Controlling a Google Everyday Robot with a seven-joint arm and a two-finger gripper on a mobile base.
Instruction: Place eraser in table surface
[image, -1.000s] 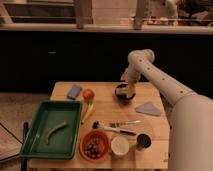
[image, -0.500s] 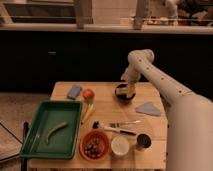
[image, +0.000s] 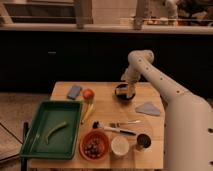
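The light wooden table surface fills the middle of the camera view. My white arm reaches in from the right, and my gripper hangs at the table's back edge, just right of centre, down in or just above a dark bowl. A pale tan bit shows at the gripper's tip, but I cannot tell if it is the eraser. No eraser lies in plain sight on the tabletop.
A green tray with a green pod sits front left. An orange bowl of dark fruit, a white cup and a dark cup stand along the front. A black-handled utensil, blue piece, orange fruit and grey cloth lie around.
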